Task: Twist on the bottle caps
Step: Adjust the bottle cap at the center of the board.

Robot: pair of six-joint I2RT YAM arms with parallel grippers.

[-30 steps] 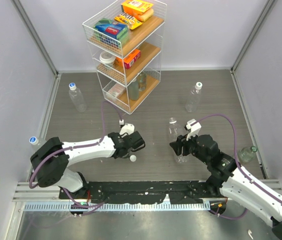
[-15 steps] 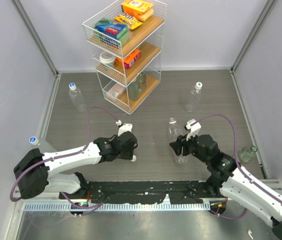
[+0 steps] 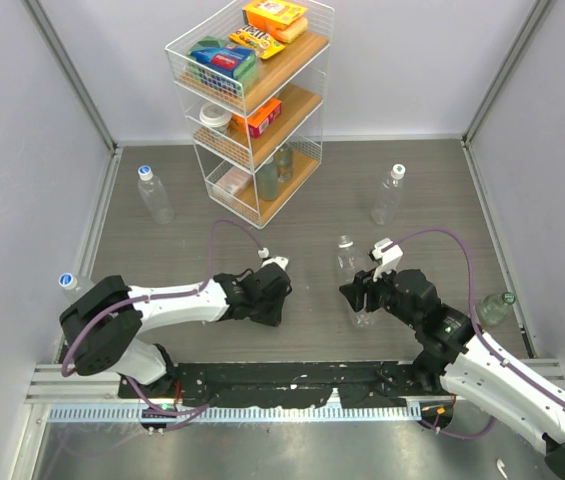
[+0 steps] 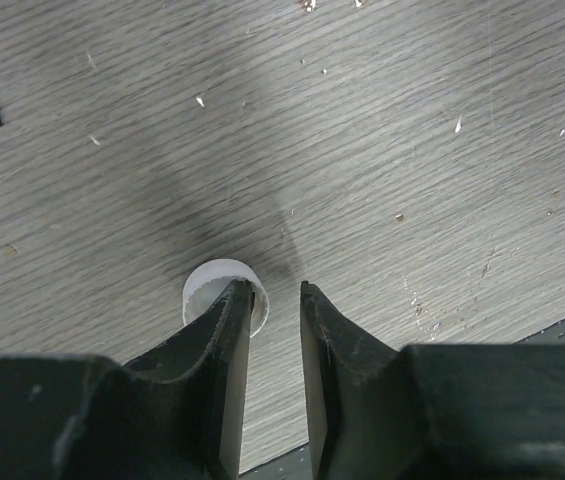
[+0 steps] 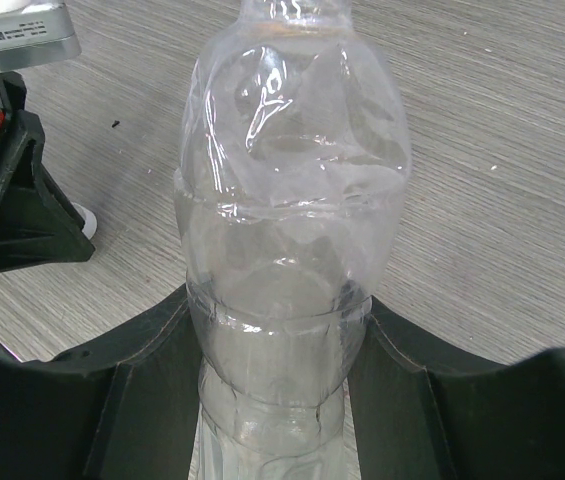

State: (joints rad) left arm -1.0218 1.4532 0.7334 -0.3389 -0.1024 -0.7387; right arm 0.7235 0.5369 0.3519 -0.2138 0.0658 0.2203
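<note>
A small white bottle cap (image 4: 214, 289) lies open side up on the grey floor. My left gripper (image 4: 274, 288) (image 3: 268, 301) is low over it, jaws a narrow gap apart with the cap's right rim between them. Its left finger (image 4: 224, 340) covers the cap's middle, and the cap's left side is outside the gap. In the top view the gripper hides the cap. My right gripper (image 5: 280, 298) (image 3: 356, 294) is shut on the lower body of an upright clear bottle (image 5: 292, 180) (image 3: 347, 262), whose neck carries no cap.
A wire rack (image 3: 252, 100) of groceries stands at the back. Capped bottles stand at the back left (image 3: 156, 197) and back right (image 3: 387, 198). Another bottle (image 3: 72, 284) is at the left wall and one (image 3: 495, 308) at the right wall.
My left gripper drew back to the left, then came back right and down over the cap, which now is hidden in the top view. The right arm and its bottle have not moved.
</note>
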